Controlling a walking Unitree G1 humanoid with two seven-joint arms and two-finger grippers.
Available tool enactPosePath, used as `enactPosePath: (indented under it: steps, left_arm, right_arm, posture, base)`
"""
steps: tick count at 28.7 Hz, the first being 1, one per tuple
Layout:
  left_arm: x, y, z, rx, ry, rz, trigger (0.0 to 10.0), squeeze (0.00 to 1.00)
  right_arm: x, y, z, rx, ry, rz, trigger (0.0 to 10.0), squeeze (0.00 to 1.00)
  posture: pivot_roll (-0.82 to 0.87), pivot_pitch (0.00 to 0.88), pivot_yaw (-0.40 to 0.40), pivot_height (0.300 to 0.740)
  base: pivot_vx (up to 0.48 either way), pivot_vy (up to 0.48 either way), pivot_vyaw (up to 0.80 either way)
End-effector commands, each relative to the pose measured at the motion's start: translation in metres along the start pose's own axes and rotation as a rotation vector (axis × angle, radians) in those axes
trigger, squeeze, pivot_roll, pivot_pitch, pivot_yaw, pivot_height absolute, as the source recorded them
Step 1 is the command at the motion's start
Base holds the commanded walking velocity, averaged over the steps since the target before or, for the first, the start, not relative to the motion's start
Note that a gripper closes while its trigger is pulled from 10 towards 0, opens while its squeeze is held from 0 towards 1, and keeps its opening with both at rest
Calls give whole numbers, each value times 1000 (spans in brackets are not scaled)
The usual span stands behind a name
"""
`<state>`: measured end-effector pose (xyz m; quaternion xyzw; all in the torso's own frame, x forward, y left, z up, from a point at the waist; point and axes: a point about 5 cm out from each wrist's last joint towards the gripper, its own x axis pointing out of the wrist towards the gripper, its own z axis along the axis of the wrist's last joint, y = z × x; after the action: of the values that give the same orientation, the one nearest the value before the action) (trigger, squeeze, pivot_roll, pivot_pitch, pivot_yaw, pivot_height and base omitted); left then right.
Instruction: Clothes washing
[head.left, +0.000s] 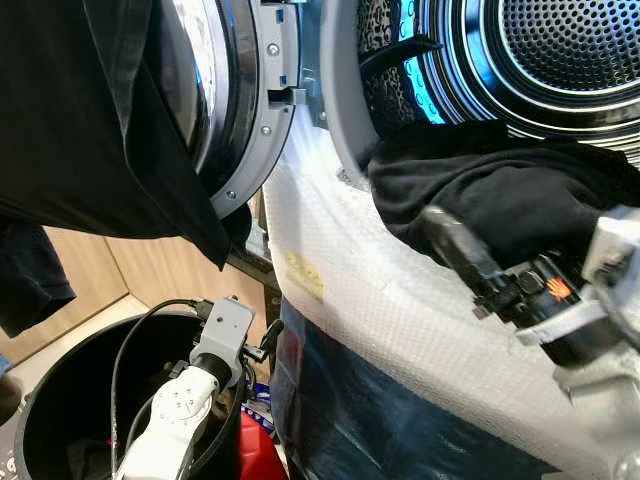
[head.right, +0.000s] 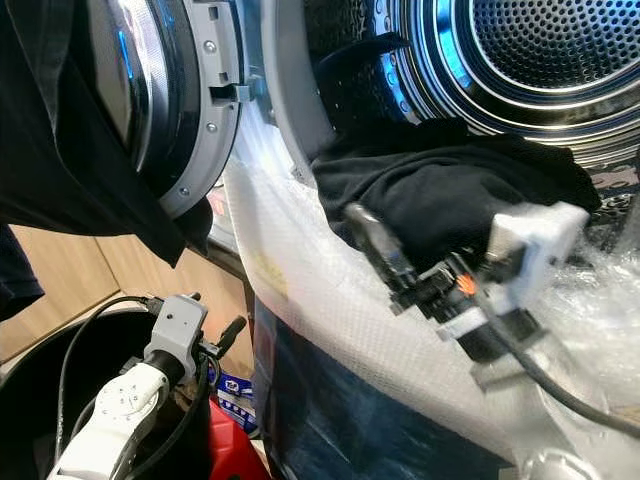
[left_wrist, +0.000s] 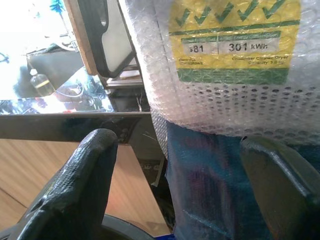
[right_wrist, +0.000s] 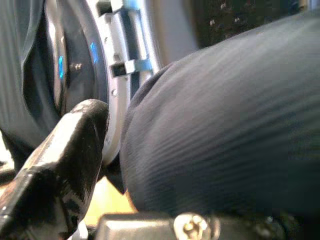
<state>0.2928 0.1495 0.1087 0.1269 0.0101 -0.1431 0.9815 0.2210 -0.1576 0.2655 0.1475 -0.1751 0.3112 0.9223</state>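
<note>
The front-loading clothes dryer (head.left: 400, 300) stands with its door (head.left: 240, 110) swung wide to the robot's left, and its front panel is wrapped in bubble wrap (head.left: 340, 270). A black garment (head.left: 500, 190) lies bunched across the lower lip of the opening, part of it on the grey door seal and part reaching toward the perforated steel drum (head.left: 560, 50). The right gripper (head.right: 400, 265) is at this garment: one black finger (head.right: 375, 245) lies against the cloth's near edge, and the right wrist view shows dark ribbed fabric pressed close against the gripper, with one finger (right_wrist: 60, 150) beside it. Whether these fingers are clamped on the cloth cannot be told, as the second finger is hidden. A second dark garment (head.left: 90, 120) hangs over the open door, covering most of its glass. The left gripper (left_wrist: 175, 190) is held low beside the machine's front, above a black round basket (head.left: 60, 400); its two fingers stand well apart with nothing between them. A yellow and green energy label (left_wrist: 232, 40) shows under the bubble wrap on the panel.
</note>
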Motion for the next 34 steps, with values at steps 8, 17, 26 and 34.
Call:
enactPosePath:
  steps: [8, 17, 26, 34]
  left_arm:
    - [0, 0, 3, -4, -15, -15, 10000, 0]
    - [0, 0, 3, -4, -15, -19, 10000, 0]
    - [2, 1, 6, -6, -23, -21, 10000, 0]
    - [1, 2, 5, -7, -17, -24, 10000, 0]
  right_arm:
    - [-23, 9, 6, 176, -201, 50, 10000, 0]
    - [-38, 12, -10, 274, -200, 47, 10000, 0]
    - [-49, 9, -22, 314, -179, 16, 10000, 0]
    - [-59, -2, -41, 399, -164, -87, 10000, 0]
  posture:
    - [71, 26, 6, 740]
    - [73, 30, 15, 740]
    - [78, 46, 18, 740]
    - [75, 41, 23, 740]
  base:
    - [0, 0, 0]
    - [0, 0, 0]
    - [0, 0, 0]
    - [0, 0, 0]
